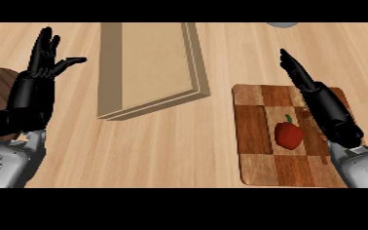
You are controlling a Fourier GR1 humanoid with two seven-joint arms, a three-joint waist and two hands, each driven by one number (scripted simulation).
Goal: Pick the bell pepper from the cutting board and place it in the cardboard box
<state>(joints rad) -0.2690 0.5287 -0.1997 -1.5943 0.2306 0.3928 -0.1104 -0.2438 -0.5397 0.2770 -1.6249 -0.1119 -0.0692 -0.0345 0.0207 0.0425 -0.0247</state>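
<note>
The pepper [289, 134] lies just left of the right hand [322, 102], stem pointing away from the robot. Both hands' fingers are straight, holding nothing; the left hand [42, 73] rests apart.

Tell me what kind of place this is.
Likely a kitchen counter set up for food prep: a pale wood-grain countertop, a checkered wooden cutting board with a red bell pepper on it, and an open cardboard box to the board's left.
</note>
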